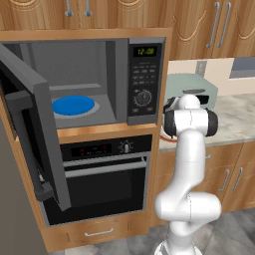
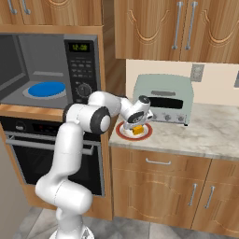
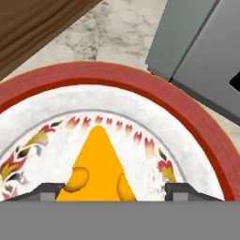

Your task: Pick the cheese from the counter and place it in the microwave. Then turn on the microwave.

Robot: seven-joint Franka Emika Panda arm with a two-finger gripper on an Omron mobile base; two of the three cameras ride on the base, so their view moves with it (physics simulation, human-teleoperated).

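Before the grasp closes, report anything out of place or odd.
Nothing stands out. The cheese lies on the red-rimmed plate on the counter, with the gripper astride it, fingers either side. The microwave door hangs open on purpose, with a blue plate inside.

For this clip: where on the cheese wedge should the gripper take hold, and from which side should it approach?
Grip the cheese across its wide end, one finger on each slanted flank, coming straight down from above. It lies flat on the red-rimmed plate, so only a top approach is free. The gripper already straddles it, jaws apart.
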